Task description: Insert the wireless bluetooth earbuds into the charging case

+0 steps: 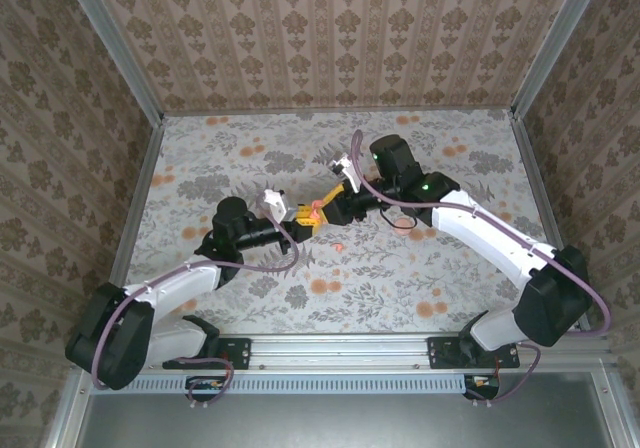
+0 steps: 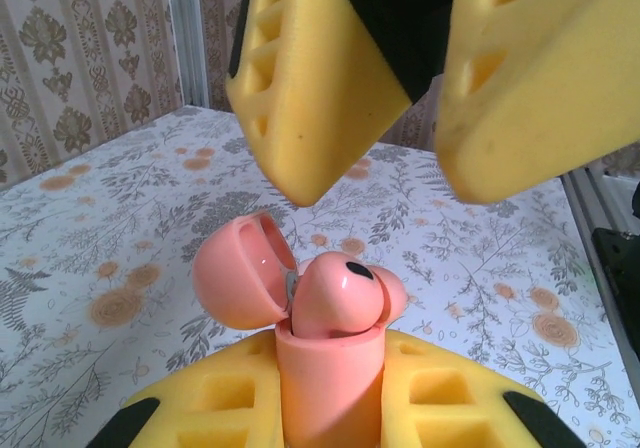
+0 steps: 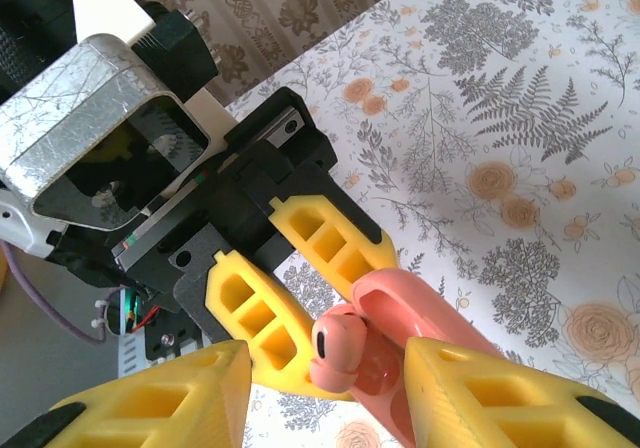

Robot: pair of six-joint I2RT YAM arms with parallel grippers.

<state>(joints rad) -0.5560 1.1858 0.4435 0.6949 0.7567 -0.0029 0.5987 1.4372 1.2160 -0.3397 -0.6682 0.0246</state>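
Floral-print worktop (image 1: 220,158), boxed in by patterned wallpaper walls (image 1: 330,28). The left pincer (image 2: 330,363) is clamped tight on the charging case (image 2: 330,408), about mid-worktop, and the case's lid (image 2: 238,283) is flipped open to one side. One earbud (image 2: 345,288) sits in the top of the case, kinda tilted and not sunk all the way in. The right pincer (image 2: 400,183) hangs just above it, fingers apart, gripping nothing. Another tiny coral bit, looks like the second earbud (image 1: 340,247), lies on the cloth just nearer the arm bases than the pincers.
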